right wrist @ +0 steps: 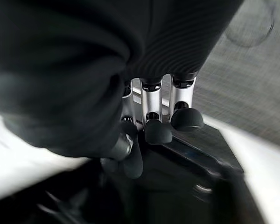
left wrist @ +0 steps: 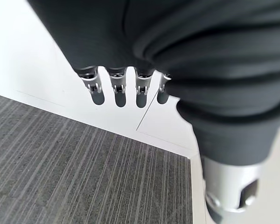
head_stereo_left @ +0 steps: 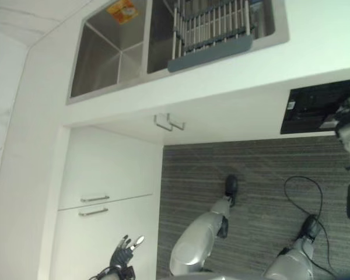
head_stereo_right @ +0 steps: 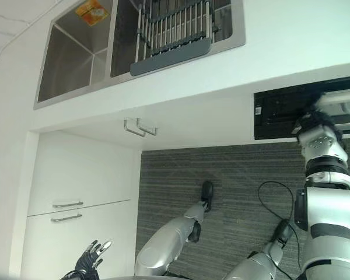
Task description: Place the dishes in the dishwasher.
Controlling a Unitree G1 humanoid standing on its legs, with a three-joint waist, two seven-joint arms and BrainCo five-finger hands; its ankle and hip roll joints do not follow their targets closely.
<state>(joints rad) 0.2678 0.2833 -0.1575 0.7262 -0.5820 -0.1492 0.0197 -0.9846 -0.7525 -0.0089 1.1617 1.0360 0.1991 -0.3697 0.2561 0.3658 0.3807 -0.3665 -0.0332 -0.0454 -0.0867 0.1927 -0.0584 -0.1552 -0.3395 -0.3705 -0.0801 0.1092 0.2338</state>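
The dishwasher (head_stereo_right: 277,111) shows as a black slot under the white counter at the right. My right hand (head_stereo_right: 315,125) is at its top edge. In the right wrist view its fingers (right wrist: 158,126) curl over the dark door edge (right wrist: 196,154), with the thumb beneath. A wire dish rack (head_stereo_left: 213,26) with a grey tray sits in the right basin of the steel sink (head_stereo_left: 105,52). My left hand (head_stereo_left: 122,256) hangs low in front of the white cabinet, fingers (left wrist: 116,86) straight and holding nothing.
White cabinet drawers with two metal handles (head_stereo_left: 94,198) stand at the left, below the sink. Two metal handles are on the white cabinet doors under the counter edge. Grey striped carpet (head_stereo_left: 262,163) covers the floor in front of the counter.
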